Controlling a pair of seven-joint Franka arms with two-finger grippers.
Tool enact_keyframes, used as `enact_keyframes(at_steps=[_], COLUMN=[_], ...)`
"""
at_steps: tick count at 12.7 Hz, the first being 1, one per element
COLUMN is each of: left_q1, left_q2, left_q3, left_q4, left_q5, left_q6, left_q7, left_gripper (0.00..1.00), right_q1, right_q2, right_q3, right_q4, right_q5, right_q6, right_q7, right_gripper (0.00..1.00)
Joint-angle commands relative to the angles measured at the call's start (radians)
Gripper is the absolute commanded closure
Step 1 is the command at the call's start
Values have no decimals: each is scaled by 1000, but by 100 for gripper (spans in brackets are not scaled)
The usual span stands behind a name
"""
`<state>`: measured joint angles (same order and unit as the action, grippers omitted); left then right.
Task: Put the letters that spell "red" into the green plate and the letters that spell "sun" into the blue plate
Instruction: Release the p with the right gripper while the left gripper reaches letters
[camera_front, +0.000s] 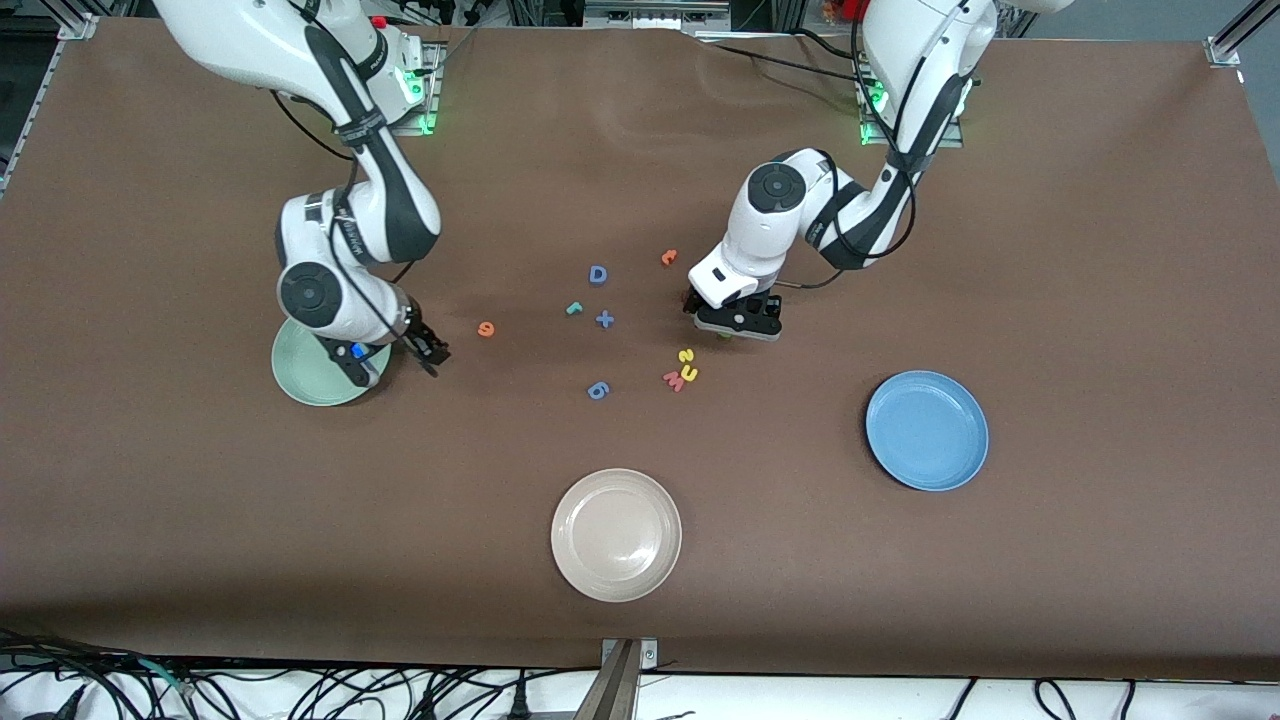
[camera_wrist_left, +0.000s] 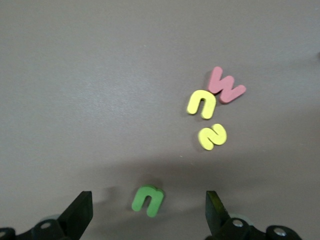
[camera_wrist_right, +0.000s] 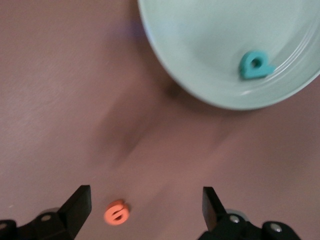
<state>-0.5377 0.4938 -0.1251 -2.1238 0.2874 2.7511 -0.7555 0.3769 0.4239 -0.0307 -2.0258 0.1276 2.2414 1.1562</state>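
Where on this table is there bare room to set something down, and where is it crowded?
Bare brown table lies around the blue plate, toward the left arm's end, and between the cream plate and the green plate. Crowded: the middle, where the yellow s, pink W, blue D and orange e lie scattered.

- Broad table under a plain brown matte cover (camera_front: 1050, 560), lit evenly from above.
- At 6 o'clock: white strip with tangled black cables (camera_front: 300, 690) and a grey metal bracket (camera_front: 625, 675).
- At 12 o'clock: aluminium frame rails (camera_front: 655, 10), dark surroundings.
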Motion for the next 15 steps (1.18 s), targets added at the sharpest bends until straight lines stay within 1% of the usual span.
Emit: enact_keyframes(at_steps=[1, 3, 5, 7, 9, 10, 11, 12, 13, 15], left_q1=[-5, -4, -10, -11, -11, -11, -11, -11, -11, -13], left_q2=[31, 45, 66, 74, 72, 71, 71, 71, 69, 69], left_q3=[7, 7, 7, 7, 7, 7, 7, 7, 7, 7], left_q4=[5, 15, 28, 35, 35, 35, 35, 35, 35, 35], left_q5=[131, 141, 141, 141, 141, 141, 141, 141, 141, 141], left_q6=[13, 13, 12, 9, 7, 7, 5, 5, 5, 4], left_q7=[-126, -131, -133, -133, -134, -139, -140, -142, -142, -142], left_gripper=[1, 1, 1, 3, 13, 20, 30, 39, 48, 57], right_q1=[-3, 3, 10, 14, 19, 22, 28, 28, 28, 28], right_q2=[29, 30, 36, 36, 45, 49, 53, 53, 53, 56], right_q3=[52, 75, 75, 77, 78, 80, 81, 87, 87, 87], right_q4=[4, -1, -13, -51, -85, -85, -82, -80, -80, -80], right_q5=[17, 15, 15, 15, 15, 15, 15, 15, 15, 15], right_q6=[61, 64, 66, 124, 208, 219, 225, 228, 228, 228], right_q7=[83, 112, 115, 115, 118, 144, 164, 166, 166, 166], right_gripper=[2, 4, 5, 5, 6, 10, 14, 26, 30, 30])
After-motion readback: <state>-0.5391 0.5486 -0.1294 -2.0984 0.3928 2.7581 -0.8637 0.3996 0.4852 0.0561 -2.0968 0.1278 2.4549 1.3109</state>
